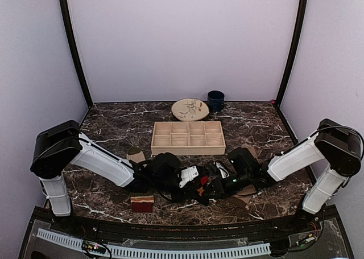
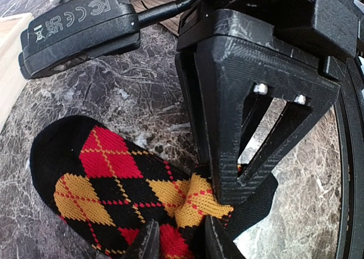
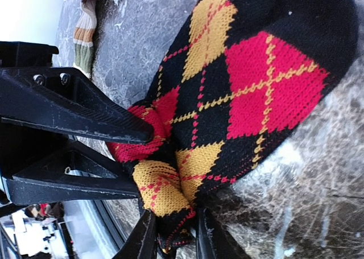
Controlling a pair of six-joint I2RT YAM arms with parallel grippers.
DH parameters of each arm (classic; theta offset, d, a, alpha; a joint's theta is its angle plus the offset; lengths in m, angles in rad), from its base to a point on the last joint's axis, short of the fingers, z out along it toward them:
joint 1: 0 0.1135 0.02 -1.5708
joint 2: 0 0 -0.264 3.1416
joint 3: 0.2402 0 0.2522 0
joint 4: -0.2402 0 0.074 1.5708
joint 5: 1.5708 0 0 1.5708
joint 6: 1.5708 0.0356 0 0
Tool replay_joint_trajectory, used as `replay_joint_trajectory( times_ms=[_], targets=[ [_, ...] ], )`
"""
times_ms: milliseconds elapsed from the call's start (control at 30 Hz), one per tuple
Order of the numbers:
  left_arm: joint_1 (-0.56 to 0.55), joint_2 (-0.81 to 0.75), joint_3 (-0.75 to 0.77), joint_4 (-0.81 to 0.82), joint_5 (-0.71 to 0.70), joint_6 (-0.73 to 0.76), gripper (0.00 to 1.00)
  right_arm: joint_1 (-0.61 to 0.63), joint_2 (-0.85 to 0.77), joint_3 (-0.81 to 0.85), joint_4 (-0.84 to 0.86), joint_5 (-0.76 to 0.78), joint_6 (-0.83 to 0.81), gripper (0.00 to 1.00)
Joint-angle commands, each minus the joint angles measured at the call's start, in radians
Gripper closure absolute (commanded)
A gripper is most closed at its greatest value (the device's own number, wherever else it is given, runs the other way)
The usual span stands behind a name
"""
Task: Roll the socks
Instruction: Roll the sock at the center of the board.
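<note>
While left gripper (image 2: 181, 243) and right gripper (image 3: 170, 239) pinch the argyle sock (image 2: 108, 173), fingers nearly closed, slackening risks unfolding it.

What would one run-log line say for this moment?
left end effector: pinching black red-and-yellow argyle fabric sock | right end effector: straddling same sock, grip unclear
</note>
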Motion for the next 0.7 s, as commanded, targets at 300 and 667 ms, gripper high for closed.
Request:
replay_joint_trajectory(
  times_ms=[300, 667],
  targets=[
    [0.021, -0.045, -0.092, -0.001, -0.068, -0.036, 0.73, 0.049, -0.206, 0.045, -0.211, 0.367, -0.208, 0.7],
    [0.053, -0.029, -0.101, 0.02, -0.039, -0.054, 0.74, 0.308, -0.253, 0.099, -0.342, 0.85, -0.382, 0.65]
  ],
)
